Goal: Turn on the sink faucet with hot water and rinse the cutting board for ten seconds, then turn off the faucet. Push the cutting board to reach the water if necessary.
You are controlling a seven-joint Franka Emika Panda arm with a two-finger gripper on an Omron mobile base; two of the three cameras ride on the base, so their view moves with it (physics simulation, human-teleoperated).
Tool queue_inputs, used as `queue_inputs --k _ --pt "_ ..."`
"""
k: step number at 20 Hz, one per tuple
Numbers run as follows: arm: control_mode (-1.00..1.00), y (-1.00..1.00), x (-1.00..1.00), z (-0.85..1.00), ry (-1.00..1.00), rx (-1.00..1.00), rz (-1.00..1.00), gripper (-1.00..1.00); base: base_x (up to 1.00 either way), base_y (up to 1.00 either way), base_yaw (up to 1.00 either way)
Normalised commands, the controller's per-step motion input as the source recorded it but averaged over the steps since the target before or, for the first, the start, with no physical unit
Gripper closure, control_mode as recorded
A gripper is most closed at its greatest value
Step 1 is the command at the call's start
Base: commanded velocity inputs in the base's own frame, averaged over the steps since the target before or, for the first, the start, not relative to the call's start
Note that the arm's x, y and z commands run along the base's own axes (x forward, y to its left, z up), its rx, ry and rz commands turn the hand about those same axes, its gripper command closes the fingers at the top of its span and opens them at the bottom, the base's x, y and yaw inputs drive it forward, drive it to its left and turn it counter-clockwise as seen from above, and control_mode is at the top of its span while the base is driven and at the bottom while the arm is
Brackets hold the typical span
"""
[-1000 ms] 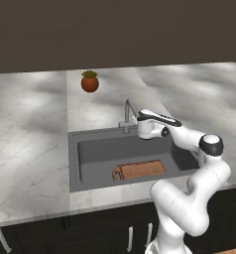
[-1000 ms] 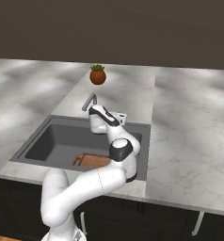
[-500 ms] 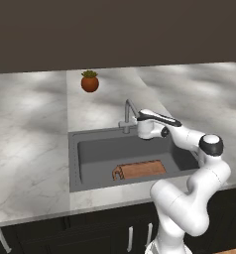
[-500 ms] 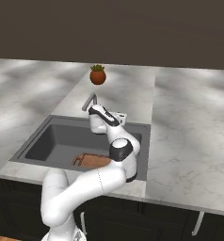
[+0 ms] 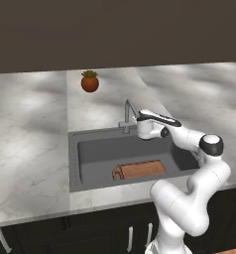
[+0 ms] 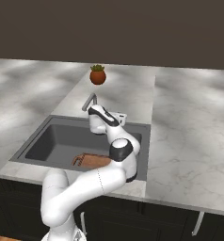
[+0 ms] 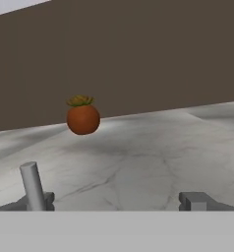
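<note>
Lying flat on the sink (image 5: 74,158) floor near the front wall: the board (image 5: 142,170), loop handle to the left, well clear of the spout, no water running. Probably stiff, light wood, slick once wet; best pushed by an edge, not pinched. Hovering beyond it beside the faucet (image 5: 128,112): the gripper (image 7: 116,201), fingers spread wide, holding nothing. Likely a small rigid lever, needing only a light sideways nudge. Farther back on the table: a potted plant (image 5: 89,81).
</note>
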Motion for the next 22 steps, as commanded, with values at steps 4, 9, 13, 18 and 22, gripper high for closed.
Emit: queue_inputs --k 4,9,13,18,22 --pt "-1.00 -0.30 -0.16 0.00 0.00 0.00 0.00 -1.00 0.00 0.00 0.00" --pt "-1.00 -0.27 -0.17 0.00 0.00 0.00 0.00 -1.00 0.00 0.00 0.00" --pt "-1.00 -0.26 -0.16 0.00 0.00 0.00 0.00 -1.00 0.00 0.00 0.00" --pt "-1.00 -0.26 -0.16 0.00 0.00 0.00 0.00 -1.00 0.00 0.00 0.00" --pt "-1.00 -0.28 -0.13 0.00 0.00 0.00 0.00 -1.00 0.00 0.00 0.00"
